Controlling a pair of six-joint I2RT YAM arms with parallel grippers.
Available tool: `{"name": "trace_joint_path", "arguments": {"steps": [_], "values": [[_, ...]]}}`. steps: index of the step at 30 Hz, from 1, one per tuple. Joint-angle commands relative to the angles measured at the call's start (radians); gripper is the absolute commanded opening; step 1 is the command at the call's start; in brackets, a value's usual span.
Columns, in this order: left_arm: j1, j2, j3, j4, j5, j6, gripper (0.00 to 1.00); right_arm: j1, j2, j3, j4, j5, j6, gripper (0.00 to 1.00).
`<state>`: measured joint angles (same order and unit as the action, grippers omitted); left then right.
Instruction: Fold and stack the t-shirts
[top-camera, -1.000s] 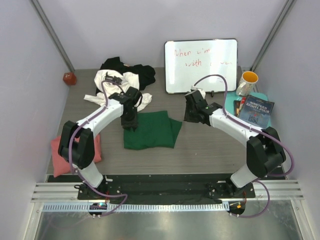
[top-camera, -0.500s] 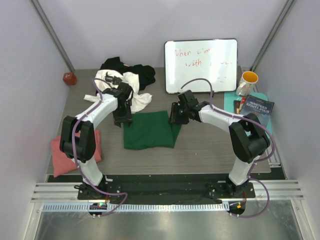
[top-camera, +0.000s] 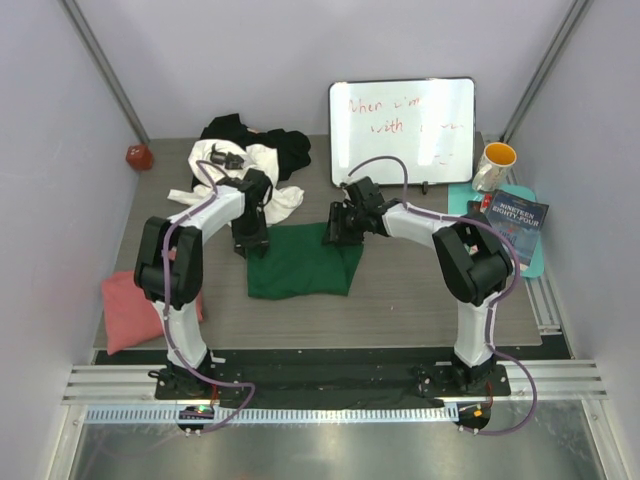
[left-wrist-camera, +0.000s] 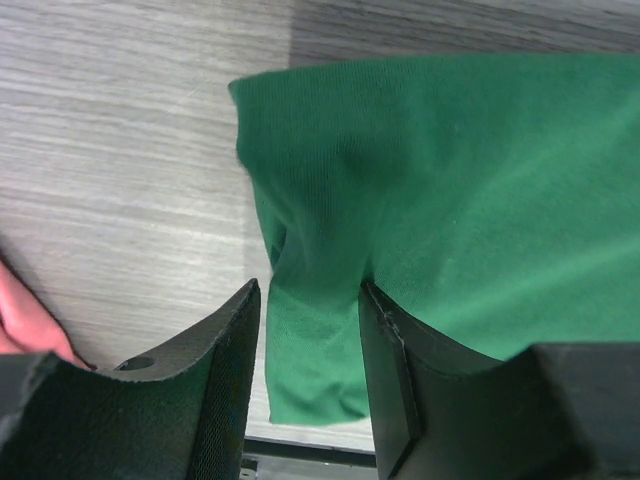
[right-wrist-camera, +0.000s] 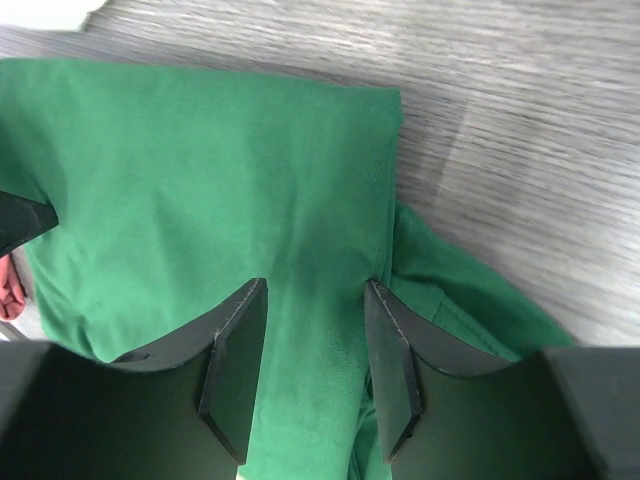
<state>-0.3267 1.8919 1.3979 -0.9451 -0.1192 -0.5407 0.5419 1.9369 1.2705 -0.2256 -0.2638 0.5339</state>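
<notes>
Overhead and wrist views of the two arms over the folded green t-shirt (top-camera: 300, 265). The shirt lies as a flat, roughly square packet in the middle of the table (top-camera: 400, 300), with a looser flap of the same cloth showing at its right side. The left gripper (left-wrist-camera: 308, 292) stands at the shirt's far left corner. Its jaws are spread and straddle a raised wrinkle of green cloth beside the shirt's left edge (the wrinkle lies close to both inner faces). The right gripper (right-wrist-camera: 315, 288) stands at the far right corner, jaws likewise spread, over smooth cloth just inside the folded right edge, with nothing pinched between them.

At the back left of the table, the white t-shirt (top-camera: 265, 160) lies crumpled, touching the black t-shirt (top-camera: 290, 148) bunched behind it. The pink t-shirt (top-camera: 125, 312) lies folded at the near left edge, well apart from the green one.

A whiteboard (top-camera: 402, 130) leans against the back wall. To its right are a mug (top-camera: 494, 165) and a book (top-camera: 513, 222), the book lying on a teal mat (top-camera: 462, 205). A red ball (top-camera: 138, 156) rests in the far left corner.
</notes>
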Motion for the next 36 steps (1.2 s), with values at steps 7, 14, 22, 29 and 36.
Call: {"name": "trace_joint_path", "arguments": {"steps": [7,14,22,29,36], "values": [[0.008,0.068,0.047,0.02,-0.016,0.005,0.45,0.001,0.069,0.05,0.08,-0.084,0.02,0.42],[0.009,0.089,0.041,0.058,0.079,0.01,0.17,0.003,0.019,0.01,0.129,-0.089,0.038,0.01],[0.009,0.035,0.043,0.089,0.11,0.024,0.0,0.009,-0.139,-0.063,0.144,-0.051,0.041,0.01],[0.009,0.01,0.047,0.101,0.167,0.03,0.0,0.01,-0.257,-0.12,0.115,-0.017,0.054,0.01],[0.006,-0.019,0.082,0.101,0.236,0.033,0.0,0.015,-0.375,-0.203,0.083,0.043,0.083,0.01]]}}
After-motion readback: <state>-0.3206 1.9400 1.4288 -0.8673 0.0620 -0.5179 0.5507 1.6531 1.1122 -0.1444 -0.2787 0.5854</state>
